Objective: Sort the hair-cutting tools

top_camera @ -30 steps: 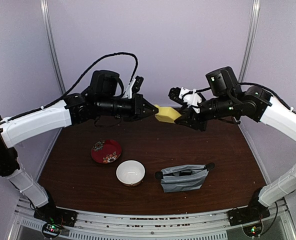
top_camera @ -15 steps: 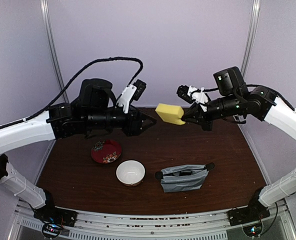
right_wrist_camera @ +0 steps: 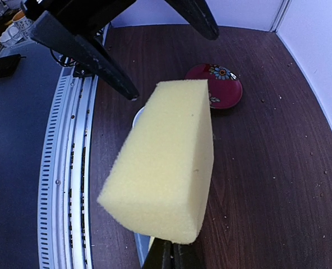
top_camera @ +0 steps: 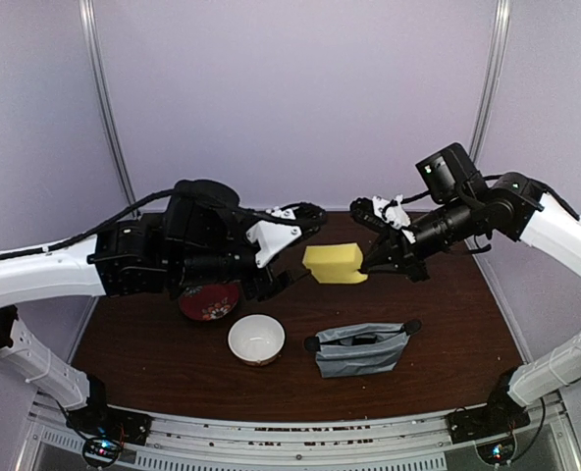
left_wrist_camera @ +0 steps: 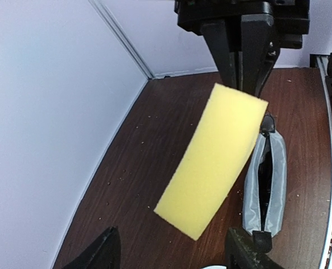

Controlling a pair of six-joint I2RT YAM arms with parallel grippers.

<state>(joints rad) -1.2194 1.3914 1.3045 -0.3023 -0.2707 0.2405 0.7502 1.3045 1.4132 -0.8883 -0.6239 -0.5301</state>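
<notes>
Sponge clamped in right jaws, long axis toward parted, empty left jaws; pouch noted below sponge, nearer right arm.

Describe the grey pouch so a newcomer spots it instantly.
On the dark wooden table, look at the near right part, just right of the white bowl. The grey pouch lies there, its top gaping; unlike the round bowl and red plate, it is soft, rectangular fabric.

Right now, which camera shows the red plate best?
The right wrist view: the red plate lies nearly whole, only its edge behind the yellow sponge. The top view has the left arm covering its upper part; the left wrist view misses it.
</notes>
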